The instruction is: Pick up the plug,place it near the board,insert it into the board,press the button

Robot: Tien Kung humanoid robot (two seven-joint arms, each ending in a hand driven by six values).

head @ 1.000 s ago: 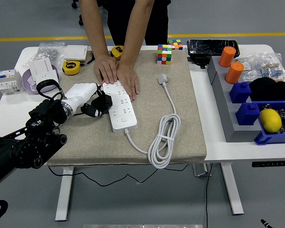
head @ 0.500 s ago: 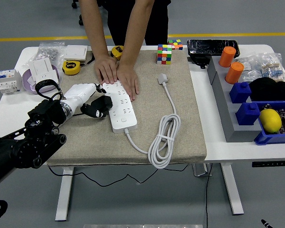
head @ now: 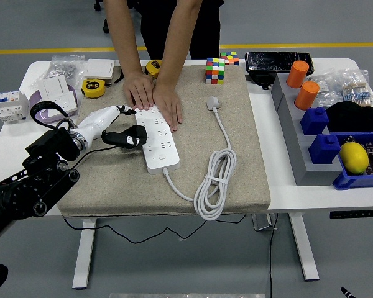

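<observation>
Your left hand (head: pixel 121 133) is open near the black plug (head: pixel 132 138), left of centre | power strip (head: pixel 156 139) touches its right, long axis running up-down | person's hands (head: pixel 154 98) press the strip's top end.

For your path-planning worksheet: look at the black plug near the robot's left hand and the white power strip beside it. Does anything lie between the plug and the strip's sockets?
Nothing visible lies between them. The black plug is at the power strip's left edge. The person's hands press only the strip's far end; the nearer sockets are uncovered.
</observation>
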